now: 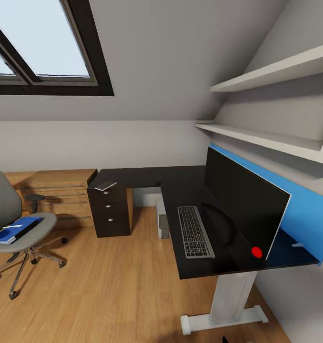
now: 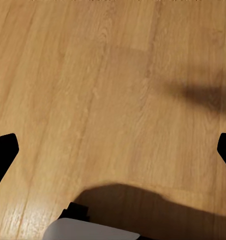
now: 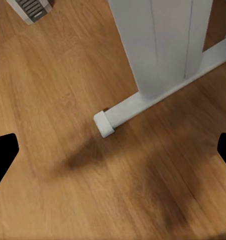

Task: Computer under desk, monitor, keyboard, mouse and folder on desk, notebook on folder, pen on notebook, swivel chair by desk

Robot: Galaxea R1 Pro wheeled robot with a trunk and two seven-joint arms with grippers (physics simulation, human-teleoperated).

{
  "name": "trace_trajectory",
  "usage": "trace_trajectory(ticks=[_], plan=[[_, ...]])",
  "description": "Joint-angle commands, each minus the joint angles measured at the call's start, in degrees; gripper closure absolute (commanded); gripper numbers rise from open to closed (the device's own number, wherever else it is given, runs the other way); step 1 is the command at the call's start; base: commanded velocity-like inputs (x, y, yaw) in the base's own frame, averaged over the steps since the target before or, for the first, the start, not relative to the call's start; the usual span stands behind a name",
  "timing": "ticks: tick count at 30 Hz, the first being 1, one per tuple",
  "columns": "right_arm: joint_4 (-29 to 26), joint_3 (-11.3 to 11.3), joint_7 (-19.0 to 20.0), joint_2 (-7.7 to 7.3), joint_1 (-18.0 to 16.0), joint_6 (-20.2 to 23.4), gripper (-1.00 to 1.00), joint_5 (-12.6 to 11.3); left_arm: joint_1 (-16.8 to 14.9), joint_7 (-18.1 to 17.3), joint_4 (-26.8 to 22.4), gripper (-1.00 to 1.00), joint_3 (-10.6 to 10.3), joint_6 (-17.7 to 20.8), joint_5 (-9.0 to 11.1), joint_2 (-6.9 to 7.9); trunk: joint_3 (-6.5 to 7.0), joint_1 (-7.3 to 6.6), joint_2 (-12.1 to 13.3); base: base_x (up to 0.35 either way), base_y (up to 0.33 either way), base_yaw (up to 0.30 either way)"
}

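Grippers hang spread wide over bare floor, left gripper (image 2: 113, 150) and right gripper (image 3: 113, 150) holding nothing; beyond the right one stands the desk (image 1: 180, 181) leg. Folder (image 1: 14, 229) lies on the swivel chair (image 1: 9, 214); keyboard (image 1: 195, 232) lies before the monitor (image 1: 242, 205).

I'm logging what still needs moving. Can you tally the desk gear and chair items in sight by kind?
Monitor: 1
Keyboard: 1
Computer: 1
Folder: 1
Swivel chair: 1
Desk: 1
Total: 6
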Motion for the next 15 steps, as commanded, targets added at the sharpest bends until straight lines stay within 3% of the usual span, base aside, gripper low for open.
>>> trace_trajectory(ticks=[1, 6, 15], plan=[[0.1, -0.45, 0.53, 0.02, -0.05, -0.13, -1.0, -0.25, 0.02, -0.02, -0.09, -1.0, 0.0, -0.03, 0.54, -0.02, -0.06, 0.01, -0.05, 0.0, 0.0, 0.0], [0.03, -0.62, 0.46, 0.35, -0.05, -0.39, -1.0, -0.67, 0.02, -0.05, -0.09, -1.0, 0.0, -0.04, 0.55, 0.0, -0.06, 0.01, -0.05, 0.0, 0.0, 0.047], [0.02, -0.69, -0.68, 1.4, -0.05, -2.27, -1.0, -0.49, 0.02, -0.06, -0.09, -1.0, 0.0, -0.06, 0.54, 0.0, -0.11, 0.01, -0.05, 0.0, 0.001, 0.213]])
